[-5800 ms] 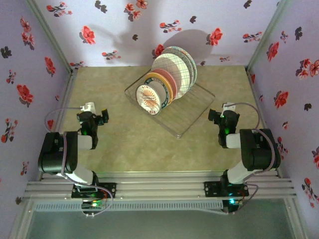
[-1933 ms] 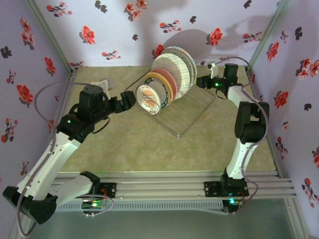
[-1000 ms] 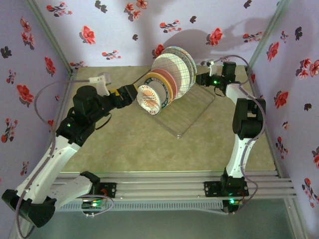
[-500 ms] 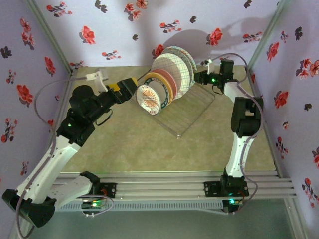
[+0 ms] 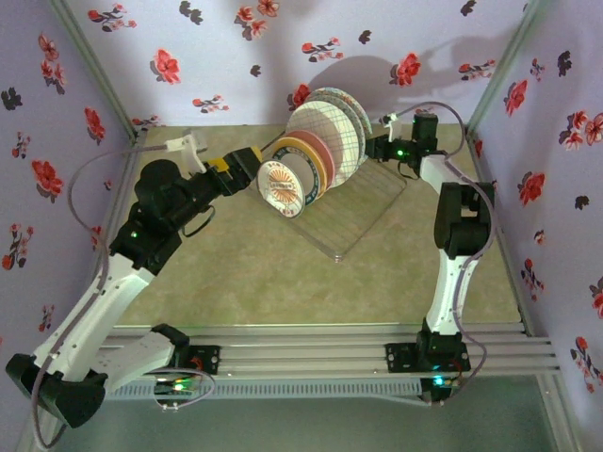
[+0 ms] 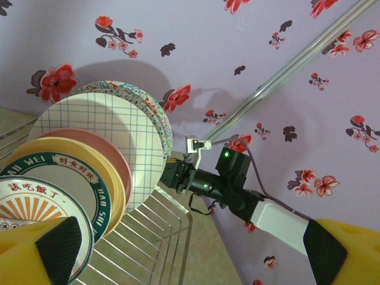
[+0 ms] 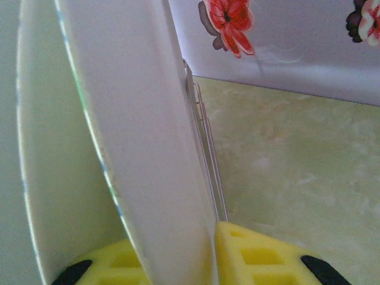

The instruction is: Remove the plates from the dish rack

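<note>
Several plates stand on edge in the wire dish rack [image 5: 363, 209]. The small sunburst plate [image 5: 281, 184] is in front, the grid plate [image 5: 325, 137] further back, and a pattern-rimmed plate [image 5: 360, 118] is rearmost. My left gripper [image 5: 251, 162] hangs open just left of the sunburst plate [image 6: 29, 208], which is next to its left finger [image 6: 56, 252]. My right gripper [image 5: 374, 149] is at the right edge of the rearmost plate. In the right wrist view its yellow pads [image 7: 255, 252] are still closing around that plate's rim [image 7: 136, 148]. The left wrist view shows the right gripper [image 6: 169, 177] at that plate.
Flowered walls close in the table on three sides, and the back wall is right behind the rack. The rack's wire edge [image 7: 205, 154] runs just beside the right pad. Bare tabletop [image 5: 264, 273] lies in front of the rack and to its left.
My right gripper's jaws have closed in on the rearmost plate's rim. My left gripper has risen and moved over, still open, to the sunburst plate.
</note>
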Controlling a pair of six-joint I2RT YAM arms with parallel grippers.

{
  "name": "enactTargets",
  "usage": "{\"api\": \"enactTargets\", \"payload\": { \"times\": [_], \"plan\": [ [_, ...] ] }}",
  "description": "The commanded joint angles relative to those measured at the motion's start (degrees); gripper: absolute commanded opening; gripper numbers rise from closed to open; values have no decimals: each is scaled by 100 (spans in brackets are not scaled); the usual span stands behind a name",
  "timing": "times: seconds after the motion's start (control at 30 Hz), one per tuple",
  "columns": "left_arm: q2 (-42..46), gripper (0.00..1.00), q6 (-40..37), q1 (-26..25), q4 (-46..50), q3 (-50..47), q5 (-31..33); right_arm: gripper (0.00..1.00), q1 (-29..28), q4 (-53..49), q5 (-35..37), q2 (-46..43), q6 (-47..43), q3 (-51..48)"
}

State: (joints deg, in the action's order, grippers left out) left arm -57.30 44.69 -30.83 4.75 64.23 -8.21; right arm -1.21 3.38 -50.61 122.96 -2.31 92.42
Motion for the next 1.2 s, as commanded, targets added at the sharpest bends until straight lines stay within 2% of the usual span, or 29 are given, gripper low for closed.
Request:
{"api": "enactTargets", "payload": {
  "times": [0.0, 0.13, 0.47, 1.17],
  "plan": [
    [-35, 100, 11, -48, -116, 151, -94, 24, -61, 36, -3, 99, 38, 146],
    [-58, 100, 11, -46, -114, 158, -93, 20, -72, 14, -2, 60, -3, 162],
    [-105, 100, 7, -46, -192, 121, -109, 0, -118, -380, 117, -83, -334, 331],
    [-172, 100, -3, -46, -395, 72, -111, 0, -114, -406, 800, -758, -298, 677]
  ]
}}
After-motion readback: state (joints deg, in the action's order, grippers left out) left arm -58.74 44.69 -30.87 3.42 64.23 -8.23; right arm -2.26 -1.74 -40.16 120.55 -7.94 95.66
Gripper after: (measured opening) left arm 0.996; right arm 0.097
